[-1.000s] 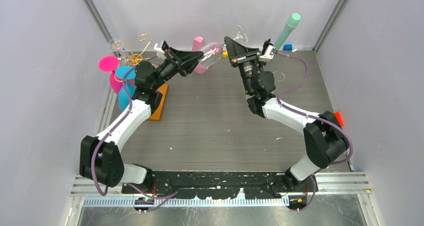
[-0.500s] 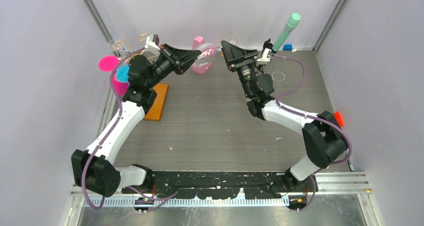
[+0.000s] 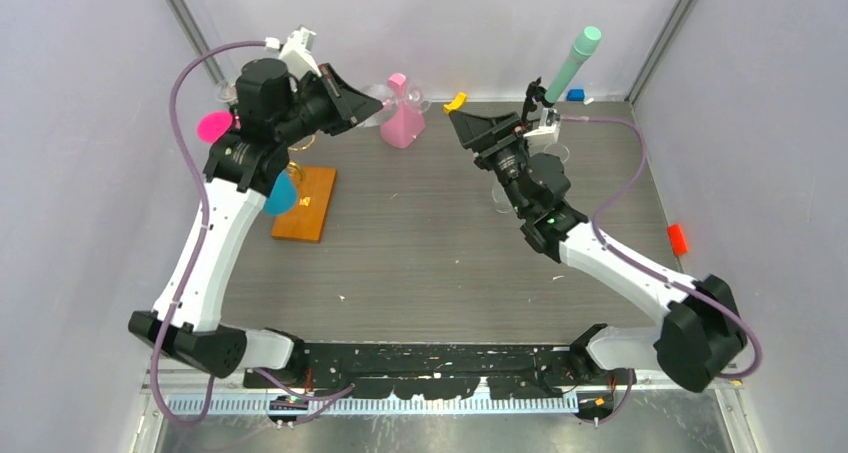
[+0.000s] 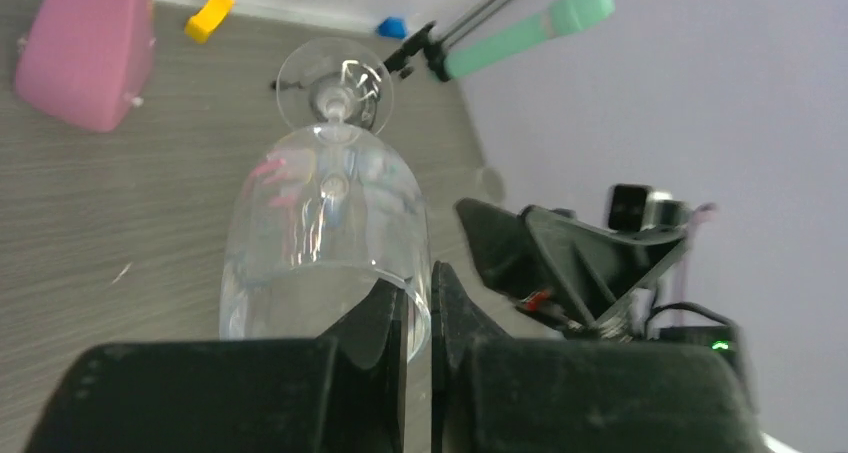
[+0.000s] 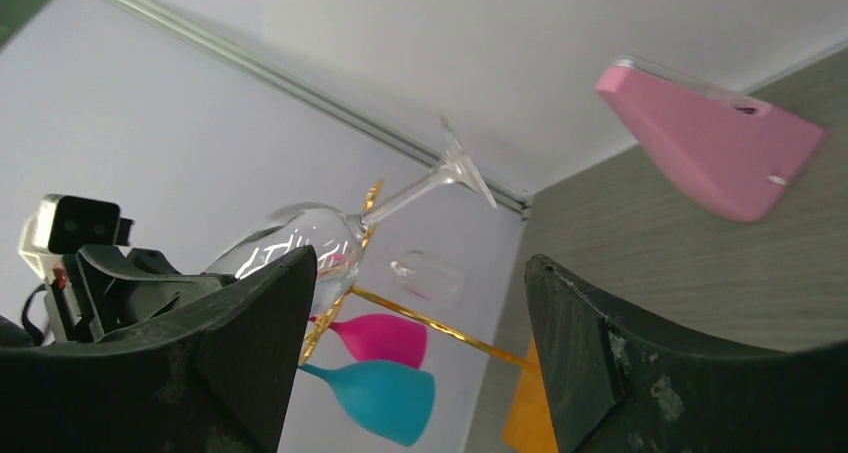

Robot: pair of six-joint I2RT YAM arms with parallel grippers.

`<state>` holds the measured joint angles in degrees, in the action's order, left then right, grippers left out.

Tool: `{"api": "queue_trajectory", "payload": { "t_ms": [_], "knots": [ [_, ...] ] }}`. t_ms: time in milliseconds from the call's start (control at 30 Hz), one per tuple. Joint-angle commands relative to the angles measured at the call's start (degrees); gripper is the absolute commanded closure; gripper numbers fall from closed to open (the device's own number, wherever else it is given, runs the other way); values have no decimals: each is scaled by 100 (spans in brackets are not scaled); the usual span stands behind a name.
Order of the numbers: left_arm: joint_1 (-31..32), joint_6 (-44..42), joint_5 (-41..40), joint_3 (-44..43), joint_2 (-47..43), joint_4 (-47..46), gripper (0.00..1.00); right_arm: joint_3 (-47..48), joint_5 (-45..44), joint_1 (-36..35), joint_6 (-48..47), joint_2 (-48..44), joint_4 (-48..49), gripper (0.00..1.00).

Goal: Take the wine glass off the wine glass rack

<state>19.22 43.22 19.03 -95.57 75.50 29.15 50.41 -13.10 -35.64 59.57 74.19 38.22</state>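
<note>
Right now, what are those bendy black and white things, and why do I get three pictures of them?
They are two robot arms, bolted to the near edge of a table. Each ends in a two-finger pincher called a gripper. One picture looks down from above; the other two come from cameras on the wrists, showing each arm's own fingers. The left gripper pinches the rim of a clear wine glass, holding it in the air. The right gripper is open and empty. On the table stand the wine glass rack, with a magenta glass and a teal glass hanging from it, a pink wedge and a small tripod with a mint-green tube.
</note>
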Motion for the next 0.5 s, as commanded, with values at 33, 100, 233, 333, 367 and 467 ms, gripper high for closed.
{"api": "queue_trajectory", "payload": {
  "t_ms": [33, 100, 233, 333, 367, 467],
  "knots": [
    [411, -1616, -451, -956, 670, 1838, 100, 657, -877, -48, -1149, -600, -2751, 20],
    [654, -1930, -750, -1302, 952, 2263, 100, 770, -1060, -41, -1389, -674, -3221, 20],
    [1035, -2386, -995, -2073, 1695, 3135, 100, 909, -1313, -41, -1705, -742, -3982, 20],
    [1290, -2587, -1149, -2572, 2290, 3600, 100, 887, -1431, -33, -1789, -772, -4349, 20],
    [1369, -2629, -1214, -2703, 2459, 3698, 100, 855, -1469, -32, -1815, -782, -4397, 20],
    [1554, -2664, -1351, -3034, 2963, 3897, 100, 800, -1575, -31, -1840, -819, -4697, 20]
  ]
}}
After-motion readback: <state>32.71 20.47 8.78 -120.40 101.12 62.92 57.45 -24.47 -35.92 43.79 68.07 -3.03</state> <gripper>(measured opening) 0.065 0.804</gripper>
